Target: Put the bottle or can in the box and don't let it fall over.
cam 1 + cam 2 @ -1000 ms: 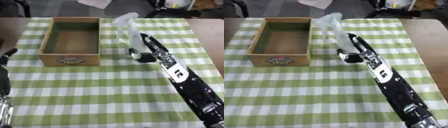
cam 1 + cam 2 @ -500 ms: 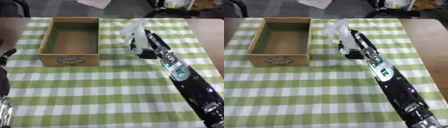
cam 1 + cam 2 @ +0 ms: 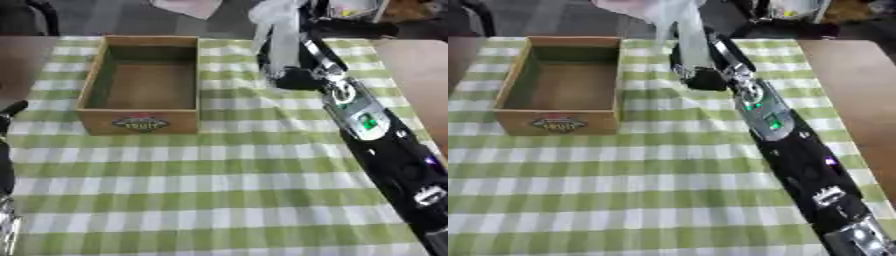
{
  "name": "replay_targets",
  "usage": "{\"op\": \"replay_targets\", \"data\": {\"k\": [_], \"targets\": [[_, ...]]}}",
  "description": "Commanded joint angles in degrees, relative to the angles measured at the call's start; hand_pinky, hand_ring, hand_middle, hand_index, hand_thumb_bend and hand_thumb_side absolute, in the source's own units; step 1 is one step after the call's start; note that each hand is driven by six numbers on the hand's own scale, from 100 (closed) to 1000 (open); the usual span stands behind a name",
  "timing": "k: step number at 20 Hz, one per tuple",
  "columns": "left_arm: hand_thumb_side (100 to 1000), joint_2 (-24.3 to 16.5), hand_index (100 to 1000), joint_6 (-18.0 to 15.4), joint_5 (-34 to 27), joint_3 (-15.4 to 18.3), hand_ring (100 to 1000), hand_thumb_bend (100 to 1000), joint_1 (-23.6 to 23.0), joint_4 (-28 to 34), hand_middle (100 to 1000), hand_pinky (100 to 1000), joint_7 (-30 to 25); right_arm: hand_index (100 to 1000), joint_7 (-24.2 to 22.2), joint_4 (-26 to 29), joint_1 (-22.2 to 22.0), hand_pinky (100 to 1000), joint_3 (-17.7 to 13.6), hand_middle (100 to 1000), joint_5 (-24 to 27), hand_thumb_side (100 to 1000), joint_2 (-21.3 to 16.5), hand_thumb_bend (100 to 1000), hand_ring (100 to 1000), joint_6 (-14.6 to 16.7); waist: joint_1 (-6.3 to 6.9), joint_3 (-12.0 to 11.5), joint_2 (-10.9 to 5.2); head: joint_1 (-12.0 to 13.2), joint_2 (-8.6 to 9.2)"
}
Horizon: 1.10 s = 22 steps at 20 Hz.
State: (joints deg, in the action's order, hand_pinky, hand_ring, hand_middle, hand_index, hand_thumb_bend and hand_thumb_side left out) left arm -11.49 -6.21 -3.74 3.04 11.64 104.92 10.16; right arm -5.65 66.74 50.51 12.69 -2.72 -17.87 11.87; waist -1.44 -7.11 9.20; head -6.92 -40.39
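At the lower left edge, the left hand is resting, fingers relaxed. Higher, the wooden box is sitting empty on the checked counter. At the upper middle, the right hand is now lifting the clear bottle, fingers clamped round it, higher than before, ready for the box.
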Motion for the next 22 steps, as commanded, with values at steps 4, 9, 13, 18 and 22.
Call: {"op": "replay_targets", "data": {"k": [4,9,13,18,22], "targets": [[849,-0.01,990,-0.11,-0.94,-1.35,1000,237,2.55,1.29,1000,804,-1.64,341,0.19,-2.5,6.94,829,-2.36,786,-0.03,100,-2.0,100,671,-0.28,-0.26,-4.64,0.01,-5.27,2.64],[847,-0.11,990,-0.11,-1.41,-1.87,1000,238,3.76,1.51,1000,805,-2.36,342,0.53,-5.6,10.69,834,-3.5,787,-0.96,100,-1.33,100,675,0.39,-0.92,-9.35,0.55,-8.64,4.37],[847,-0.22,990,-0.06,-1.61,-2.3,1000,237,4.35,1.7,1000,805,-2.85,348,-0.35,-8.15,12.15,842,-3.59,799,-1.92,100,0.71,100,690,0.67,-1.16,-11.89,1.01,-10.13,5.48],[848,0.07,990,0.0,-1.92,-2.66,1000,237,4.96,1.84,1000,805,-3.35,406,-1.69,-12.45,11.77,881,-3.87,859,-4.46,100,4.07,100,759,1.35,-1.3,-13.73,1.42,-11.84,6.51],[849,0.14,990,0.01,-2.0,-2.68,1000,238,5.0,1.79,1000,805,-3.43,683,-4.56,-14.02,10.97,935,-3.11,935,-8.46,100,5.39,100,840,3.62,-1.58,-13.93,1.46,-11.86,6.58]]}}
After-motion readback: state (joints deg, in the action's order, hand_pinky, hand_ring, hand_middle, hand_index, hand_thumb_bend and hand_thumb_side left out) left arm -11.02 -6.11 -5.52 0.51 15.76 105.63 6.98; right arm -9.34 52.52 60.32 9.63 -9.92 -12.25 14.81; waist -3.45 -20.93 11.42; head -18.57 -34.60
